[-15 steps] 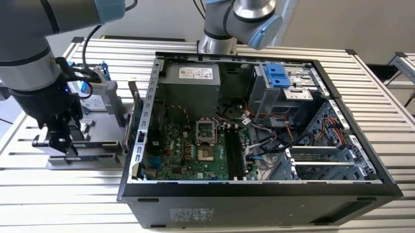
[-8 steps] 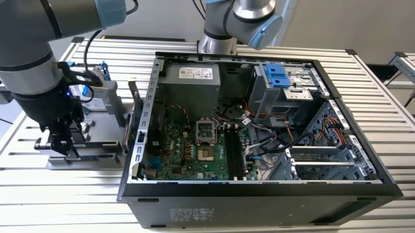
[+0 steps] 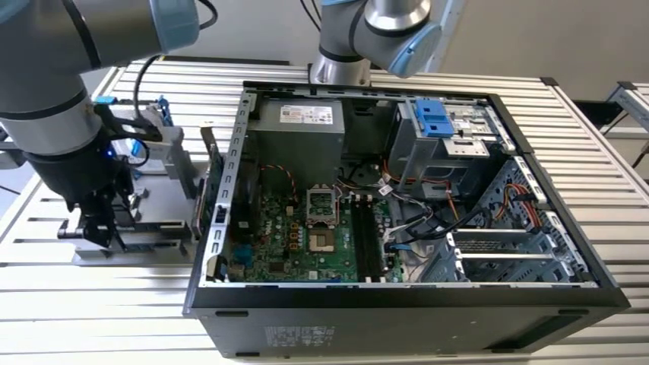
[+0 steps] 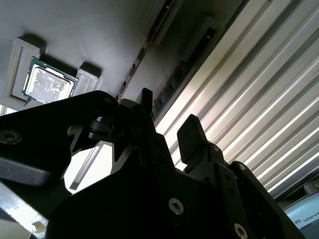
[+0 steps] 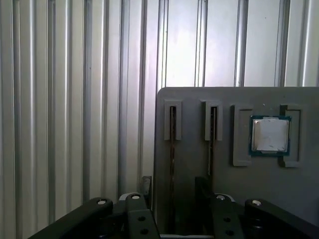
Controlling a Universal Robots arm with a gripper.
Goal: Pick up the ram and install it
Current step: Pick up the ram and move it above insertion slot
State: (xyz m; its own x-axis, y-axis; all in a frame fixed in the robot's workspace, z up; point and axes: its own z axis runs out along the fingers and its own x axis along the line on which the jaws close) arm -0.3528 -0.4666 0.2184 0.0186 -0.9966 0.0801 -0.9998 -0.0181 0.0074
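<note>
So the gripper (image 5: 173, 185) has its fingers spread, one on either side of the ram (image 5: 172, 144) standing in the gray tray (image 5: 259, 184). Doesn't look like they're touching it, hard to say.

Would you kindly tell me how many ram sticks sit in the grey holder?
2. One ram stick stands on edge farther from the processor chip, between the fingers of the open gripper; the other stands nearer the chip.
</note>
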